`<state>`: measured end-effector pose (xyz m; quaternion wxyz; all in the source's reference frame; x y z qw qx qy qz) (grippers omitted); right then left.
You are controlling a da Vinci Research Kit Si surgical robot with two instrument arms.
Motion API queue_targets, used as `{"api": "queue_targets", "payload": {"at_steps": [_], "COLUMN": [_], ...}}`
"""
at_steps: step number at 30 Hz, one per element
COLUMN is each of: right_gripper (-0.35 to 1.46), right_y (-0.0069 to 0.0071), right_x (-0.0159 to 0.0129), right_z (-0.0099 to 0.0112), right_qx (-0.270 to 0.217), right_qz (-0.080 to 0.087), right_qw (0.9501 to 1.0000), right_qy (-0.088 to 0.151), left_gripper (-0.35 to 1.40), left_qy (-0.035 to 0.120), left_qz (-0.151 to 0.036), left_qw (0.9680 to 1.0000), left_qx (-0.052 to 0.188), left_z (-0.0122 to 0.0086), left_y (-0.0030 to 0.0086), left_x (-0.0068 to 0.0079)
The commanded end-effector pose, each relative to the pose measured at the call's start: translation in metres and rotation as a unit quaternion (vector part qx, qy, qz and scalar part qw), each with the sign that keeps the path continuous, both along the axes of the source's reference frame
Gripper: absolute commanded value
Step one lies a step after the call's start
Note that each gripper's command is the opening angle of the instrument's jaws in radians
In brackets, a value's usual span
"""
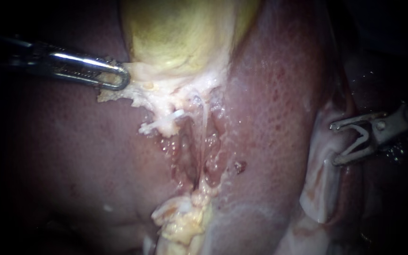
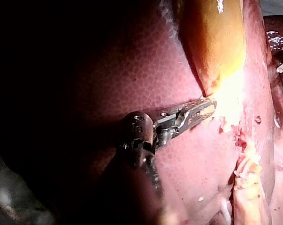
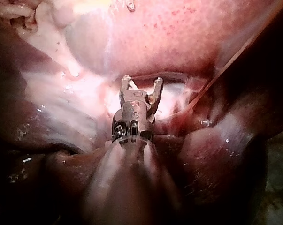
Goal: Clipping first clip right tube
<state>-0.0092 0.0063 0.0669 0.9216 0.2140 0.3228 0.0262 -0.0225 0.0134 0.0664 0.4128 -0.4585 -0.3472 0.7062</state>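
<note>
The yellow gallbladder (image 1: 180, 38) hangs at the top centre between lobes of the liver (image 1: 72, 156). My left instrument (image 1: 117, 78) is shut on the pale tissue at the gallbladder's lower end; its jaws (image 2: 204, 111) also show closed on that pale edge. Below it lies an opened pocket with a thin pale tube (image 1: 206, 120) on the right and a darker tube (image 1: 188, 141) beside it on the left. My right instrument (image 1: 335, 144) stands far to the right, away from both tubes, jaws open over a pale membrane. Its own arm's camera shows the open jaws (image 3: 141, 80) with a white clip loaded between them.
A lump of yellow fat (image 1: 185, 222) sits under the opened pocket. A whitish membrane fold (image 1: 319, 179) runs down the right side beside the right instrument. Liver (image 1: 270, 104) lies between that instrument and the tubes.
</note>
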Motion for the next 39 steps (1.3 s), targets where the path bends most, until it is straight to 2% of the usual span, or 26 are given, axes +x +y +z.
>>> {"api": "queue_targets", "payload": {"at_steps": [1,3,5,7,10,15,17,21,24,27,31,32,33,35,39], "right_gripper": [0.44,0.44,0.44,0.44,0.44,0.44,0.44,0.44,0.44,0.44,0.44,0.44,0.44,0.44,0.44], "right_y": [0.0,0.0,0.0,0.0,0.0,0.0,-0.0001,-0.0001,-0.0004,-0.0009,-0.0017,-0.0018,-0.0021,-0.0027,-0.004], "right_x": [0.0,0.0,0.0,0.0,0.0,0.0,0.0,0.0,0.0002,0.001,0.0031,0.0035,0.0043,0.0058,0.009], "right_z": [0.0,0.0,0.0,0.0,0.0,0.0,0.0,-0.0001,-0.0005,-0.0012,-0.0026,-0.0028,-0.0033,-0.0041,-0.0054], "right_qx": [0.0,0.0,0.0,0.002,0.002,0.002,0.002,0.002,0.012,0.029,0.061,0.067,0.079,0.109,0.141], "right_qz": [0.0,0.0,0.0,0.002,0.002,0.002,0.002,0.002,-0.006,-0.002,0.021,0.023,0.028,0.025,0.04], "right_qw": [1.0,1.0,1.0,1.0,1.0,1.0,1.0,1.0,0.9999,0.9994,0.9954,0.9945,0.9926,0.9873,0.9779], "right_qy": [0.0,0.0,0.0,-0.001,-0.001,-0.001,-0.001,-0.001,0.001,0.021,0.071,0.076,0.088,0.113,0.149], "left_gripper": [-0.35,-0.35,-0.35,-0.35,-0.35,-0.35,-0.35,-0.35,-0.35,-0.35,-0.35,-0.35,-0.35,-0.35,-0.35], "left_qy": [0.0,-0.001,-0.003,0.0,0.005,0.002,0.003,0.004,0.004,0.005,0.005,0.005,0.005,0.005,0.005], "left_qz": [0.0,0.001,0.002,-0.004,-0.01,-0.021,-0.023,-0.024,-0.024,-0.024,-0.024,-0.024,-0.024,-0.024,-0.024], "left_qw": [1.0,1.0,1.0,0.9999,0.9999,0.9997,0.9997,0.9996,0.9996,0.9996,0.9996,0.9996,0.9996,0.9996,0.9996], "left_qx": [0.0,0.002,0.006,0.01,0.001,-0.011,-0.013,-0.014,-0.014,-0.014,-0.014,-0.014,-0.014,-0.014,-0.015], "left_z": [-0.0003,-0.001,-0.0022,-0.0035,-0.0053,-0.0074,-0.0077,-0.0076,-0.0076,-0.0075,-0.0075,-0.0075,-0.0075,-0.0075,-0.0075], "left_y": [0.0001,0.0004,0.0011,0.002,0.0036,0.0057,0.006,0.0057,0.0056,0.0056,0.0055,0.0055,0.0055,0.0055,0.0054], "left_x": [0.0001,0.0005,0.0014,0.0025,0.0042,0.0061,0.0063,0.0062,0.0062,0.0062,0.0062,0.0061,0.0061,0.0061,0.0061]}}
